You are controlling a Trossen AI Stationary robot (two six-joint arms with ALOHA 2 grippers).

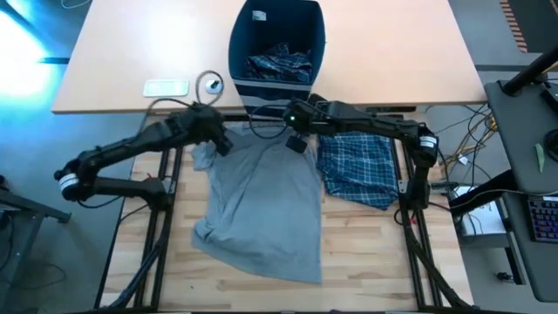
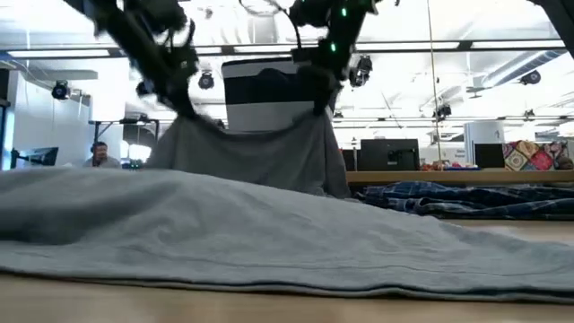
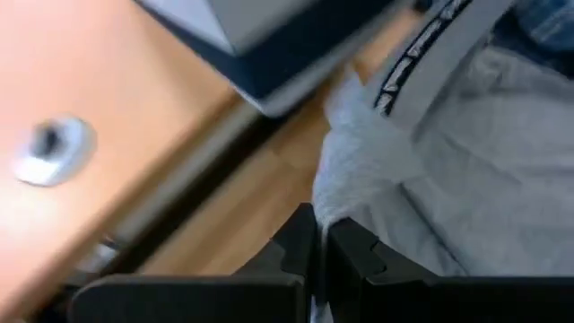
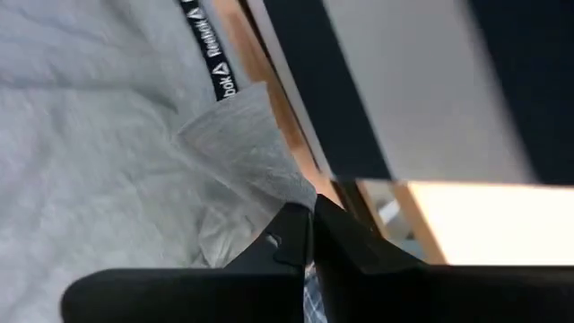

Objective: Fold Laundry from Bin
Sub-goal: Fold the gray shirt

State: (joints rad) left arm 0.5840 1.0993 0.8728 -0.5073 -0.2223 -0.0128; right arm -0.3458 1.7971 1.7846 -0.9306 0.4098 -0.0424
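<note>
Pale wood table [image 1: 261, 288] under you carries the grey T-shirt [image 1: 261, 209] spread flat, its far edge lifted just in front of the navy bin [image 1: 277, 39], which holds plaid laundry [image 1: 279, 65]. Your left gripper [image 1: 218, 139] and right gripper [image 1: 294, 131] each pinch a top corner, jaws pressed together on cloth. Plaid shorts [image 1: 357, 170] lie beside the shirt, to its right.

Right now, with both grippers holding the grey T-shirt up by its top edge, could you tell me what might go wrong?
1. The left gripper and right gripper each pinch only a small fold of the T-shirt; a corner could slip free.
2. The T-shirt lies against the plaid garment, which could be dragged along.
3. The raised edge hangs close to the bin and might snag it.
</note>
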